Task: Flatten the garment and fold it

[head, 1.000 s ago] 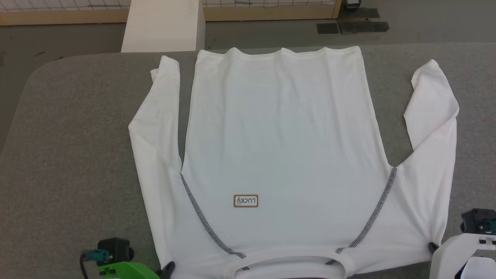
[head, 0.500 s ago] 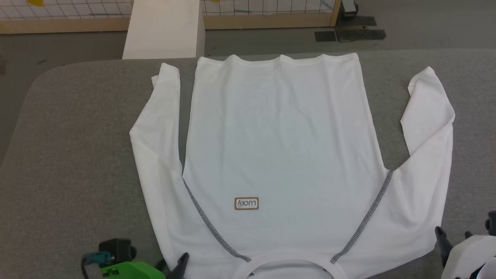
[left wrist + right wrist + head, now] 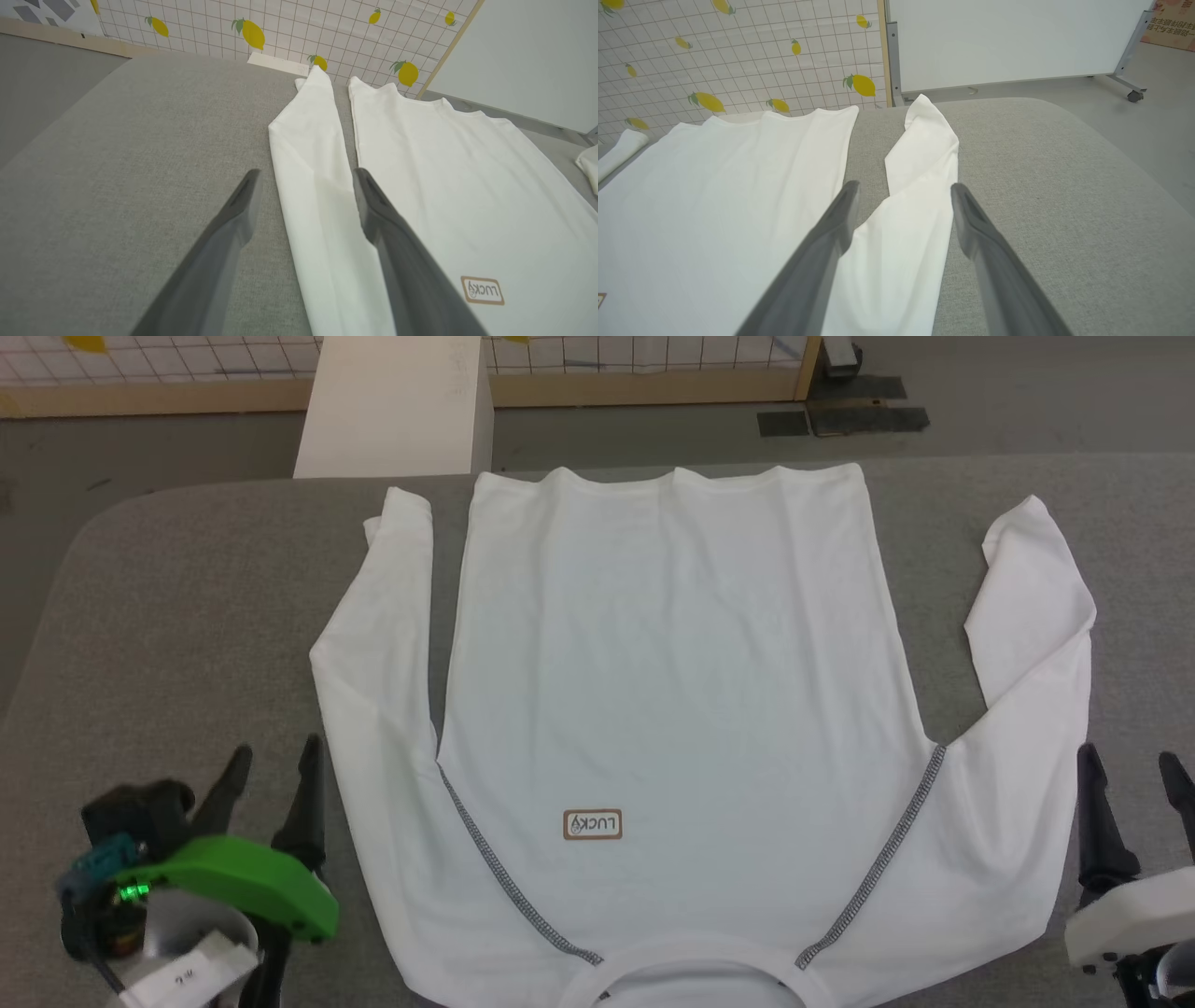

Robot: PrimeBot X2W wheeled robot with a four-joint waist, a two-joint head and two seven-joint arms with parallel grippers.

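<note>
The garment (image 3: 672,663) is a white long-sleeved shirt lying flat on the grey table (image 3: 187,616), collar toward me and hem at the far edge. Dark zigzag stitching runs along its shoulder seams, and a small brown label (image 3: 592,824) sits on the chest. Both sleeves lie along its sides; the right one bends at the elbow. My left gripper (image 3: 277,751) stands open just left of the left sleeve, holding nothing. My right gripper (image 3: 1128,758) stands open just right of the right sleeve. In the wrist views the left gripper (image 3: 307,172) and right gripper (image 3: 905,185) hover above the garment's sleeves (image 3: 317,154) (image 3: 920,149).
A rigid white box (image 3: 392,406) stands beyond the table's far edge. Dark mats (image 3: 845,418) lie on the floor behind. A lemon-patterned grid wall (image 3: 280,28) and a white wheeled panel (image 3: 1008,37) close off the back. Bare grey tabletop lies left and right of the shirt.
Both grippers have opened, let go of the shirt's shoulder corners and drawn outward and farther up the table. The shirt lies as before; the camera tilted slightly.
</note>
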